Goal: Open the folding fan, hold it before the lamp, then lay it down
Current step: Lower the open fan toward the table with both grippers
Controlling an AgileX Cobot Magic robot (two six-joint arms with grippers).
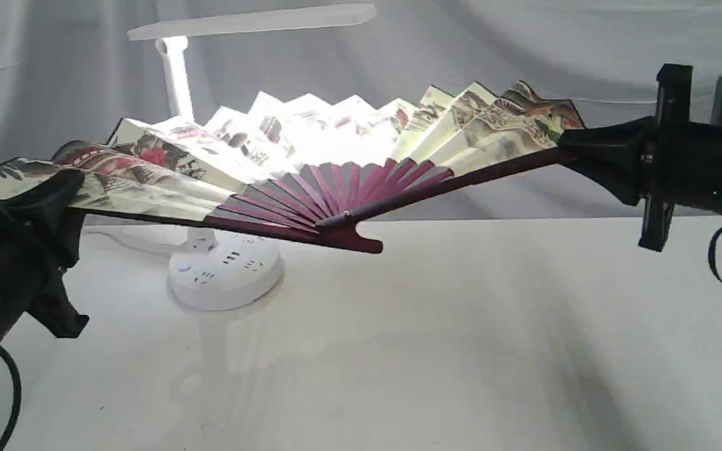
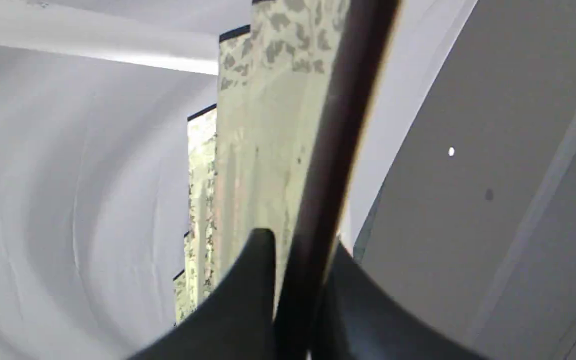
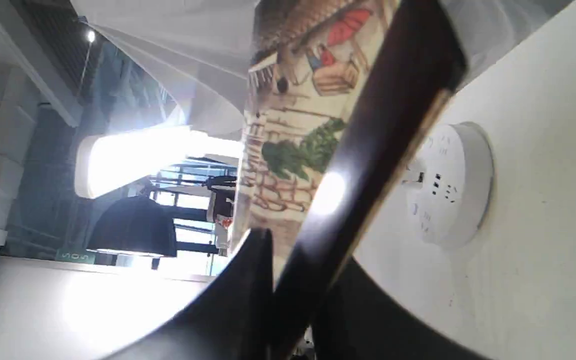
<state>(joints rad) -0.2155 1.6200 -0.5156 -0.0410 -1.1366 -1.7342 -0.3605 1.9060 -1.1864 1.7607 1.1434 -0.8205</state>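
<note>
The left gripper (image 1: 63, 191) and the right gripper (image 1: 573, 150) each clamp an end rib of the fan (image 1: 336, 188), spread open before the lamp (image 1: 229, 279).

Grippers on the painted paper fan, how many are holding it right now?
2. The black left gripper clamps the left end of the open pleated cream paper folding fan. The black right gripper clamps its right end. No other gripper shows in any view.
</note>
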